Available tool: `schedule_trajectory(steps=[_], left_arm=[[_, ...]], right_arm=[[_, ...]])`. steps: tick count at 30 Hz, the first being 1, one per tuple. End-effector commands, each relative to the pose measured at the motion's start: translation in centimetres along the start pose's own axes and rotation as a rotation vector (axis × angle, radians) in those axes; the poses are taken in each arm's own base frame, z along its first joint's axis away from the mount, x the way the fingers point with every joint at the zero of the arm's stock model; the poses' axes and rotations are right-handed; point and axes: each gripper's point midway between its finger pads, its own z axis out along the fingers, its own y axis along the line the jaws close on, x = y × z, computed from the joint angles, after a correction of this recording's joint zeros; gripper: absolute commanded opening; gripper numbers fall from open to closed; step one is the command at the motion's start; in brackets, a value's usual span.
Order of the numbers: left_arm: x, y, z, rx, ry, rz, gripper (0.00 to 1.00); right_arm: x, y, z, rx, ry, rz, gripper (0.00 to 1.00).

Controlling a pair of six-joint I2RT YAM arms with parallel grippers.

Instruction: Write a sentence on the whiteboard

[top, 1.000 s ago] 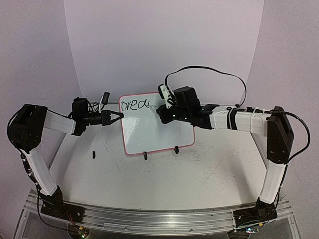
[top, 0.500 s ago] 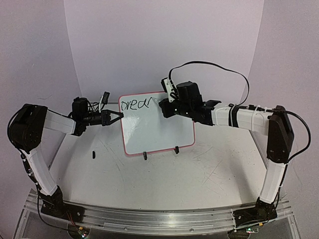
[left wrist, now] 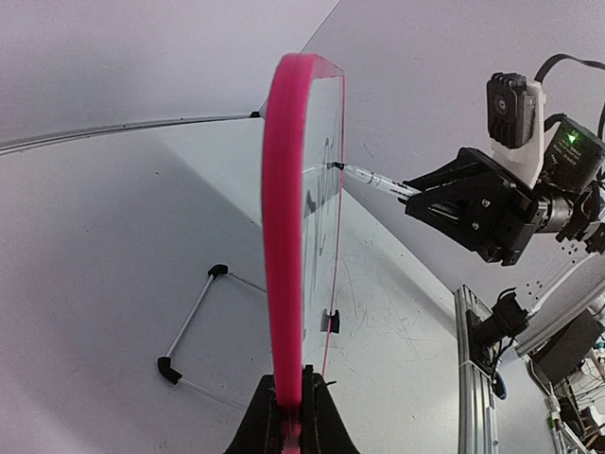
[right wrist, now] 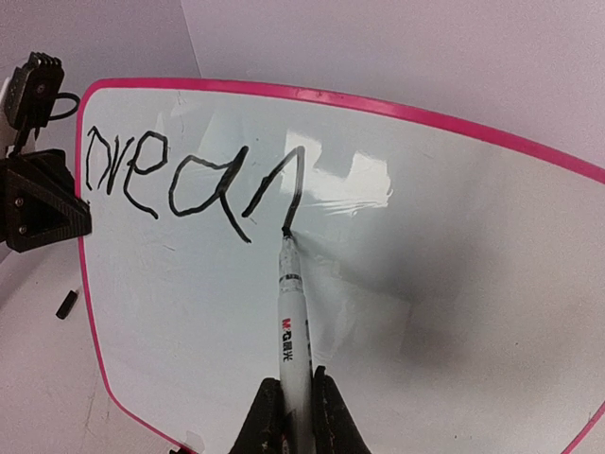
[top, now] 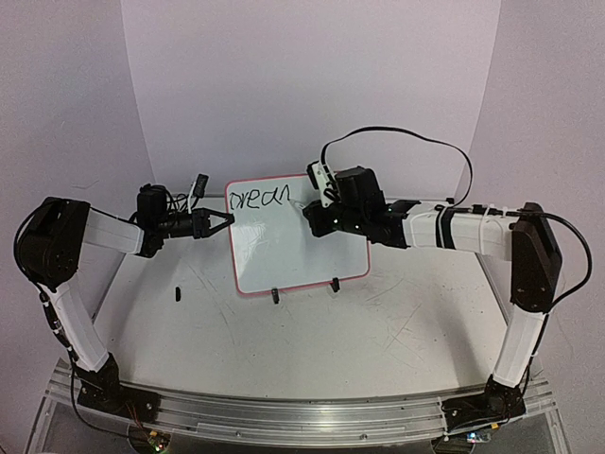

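Observation:
The whiteboard [top: 298, 251], white with a pink frame, stands tilted on the table. My left gripper [top: 227, 219] is shut on its left edge; in the left wrist view the frame [left wrist: 284, 236] runs straight up from that gripper [left wrist: 295, 397]. My right gripper [top: 312, 216] is shut on a white marker [right wrist: 293, 322]. The marker's black tip touches the whiteboard [right wrist: 444, 284] at the foot of the last stroke. The sentence [right wrist: 189, 180] reads "drean" in black along the top edge, also legible in the top view as the sentence [top: 257, 199].
Two black clip feet [top: 275, 296] [top: 334, 284] sit on the board's near edge. A small black cap [top: 177, 292] lies on the table left of the board. A thin wire stand with black ends [left wrist: 194, 317] rests behind the board. The arm rail [top: 284, 416] runs along the near edge.
The right gripper moved the marker up and then down on the board, adding strokes after "drea" so the word now reads "drean". The left arm and board stayed still.

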Motion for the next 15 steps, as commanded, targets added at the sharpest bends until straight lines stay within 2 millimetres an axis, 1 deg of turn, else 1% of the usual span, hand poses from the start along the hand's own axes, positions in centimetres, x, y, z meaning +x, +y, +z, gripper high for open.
schedule_trajectory(steps=[1,10,15], left_arm=[[-1.8,-0.6,0.5,0.016,-0.03,0.113,0.0],[-1.7,-0.5,0.5,0.016,-0.028,0.113,0.0],[-1.6,-0.5,0.5,0.016,-0.027,0.112,0.0]], right_arm=[[-1.6,-0.4,-0.9,0.025,-0.037,0.021,0.0],[-4.1,-1.8,-0.2,0.085,-0.097,0.031,0.0],[-4.6,-2.5,-0.3,0.101,-0.109,0.038,0.0]])
